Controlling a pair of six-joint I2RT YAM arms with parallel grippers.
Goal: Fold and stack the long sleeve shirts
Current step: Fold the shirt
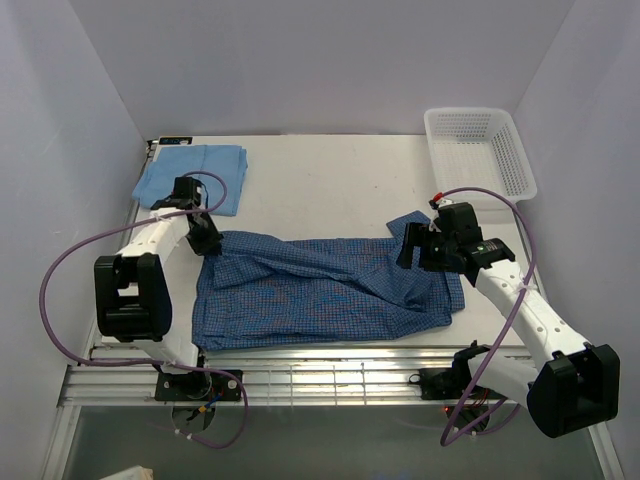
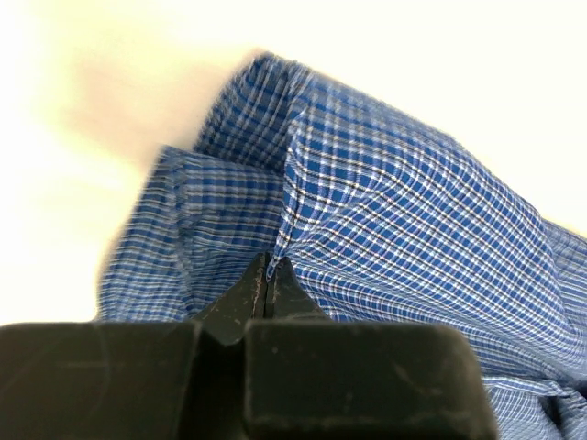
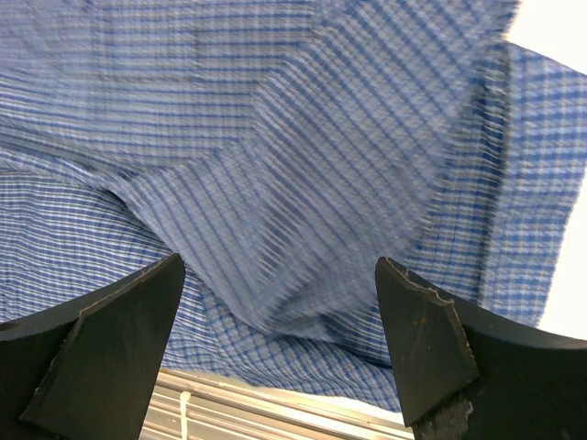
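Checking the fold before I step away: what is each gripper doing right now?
Left gripper: shut on the dark checked shirt.
Right gripper: open, holding nothing, above that shirt.

This looks like a robot lab, not a home. A left arm (image 1: 150,250) and a right arm (image 1: 520,300) are bolted by a metal rail (image 1: 330,385) at the edge of a white table (image 1: 330,180). Plain pale walls (image 1: 320,60) close it in. Purple cables (image 1: 44,296) loop from the arms. A white plastic basket (image 1: 470,150) sits in the far corner.
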